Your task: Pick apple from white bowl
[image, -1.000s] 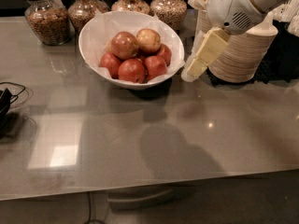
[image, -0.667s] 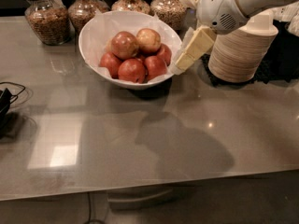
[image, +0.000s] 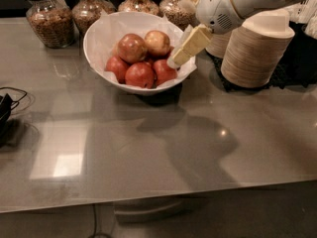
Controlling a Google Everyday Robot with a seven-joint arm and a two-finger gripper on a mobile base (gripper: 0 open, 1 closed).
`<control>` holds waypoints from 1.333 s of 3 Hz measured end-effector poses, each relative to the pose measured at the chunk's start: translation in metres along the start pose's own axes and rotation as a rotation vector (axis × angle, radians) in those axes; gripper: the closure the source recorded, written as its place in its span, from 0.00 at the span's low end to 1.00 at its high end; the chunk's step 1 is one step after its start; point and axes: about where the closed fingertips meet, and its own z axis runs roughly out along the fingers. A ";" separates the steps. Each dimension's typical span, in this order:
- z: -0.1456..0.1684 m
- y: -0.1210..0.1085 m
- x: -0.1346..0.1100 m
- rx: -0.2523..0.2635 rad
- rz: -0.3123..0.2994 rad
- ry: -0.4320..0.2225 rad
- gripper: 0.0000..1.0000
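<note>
Just above glossy white bowl (image: 100,33), blocky cream gripper (image: 176,59)

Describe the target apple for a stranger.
On the grey counter stands a wide white bowl. The apple tops the pile at back right, nearest the gripper over the rim. It alone is pale yellowish-tan; the other apples are darker red.

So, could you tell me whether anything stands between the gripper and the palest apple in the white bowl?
Nothing visible does. The cream gripper hangs over the right rim of the wide glossy white bowl, just beside the pale yellowish-tan apple, which lies uncovered atop the darker red apples.
</note>
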 end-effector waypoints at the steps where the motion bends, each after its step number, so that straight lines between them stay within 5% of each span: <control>1: 0.016 -0.006 0.002 -0.014 0.013 -0.001 0.10; 3: 0.042 -0.022 -0.003 -0.025 0.007 -0.005 0.10; 4: 0.054 -0.031 -0.003 -0.027 0.011 0.002 0.21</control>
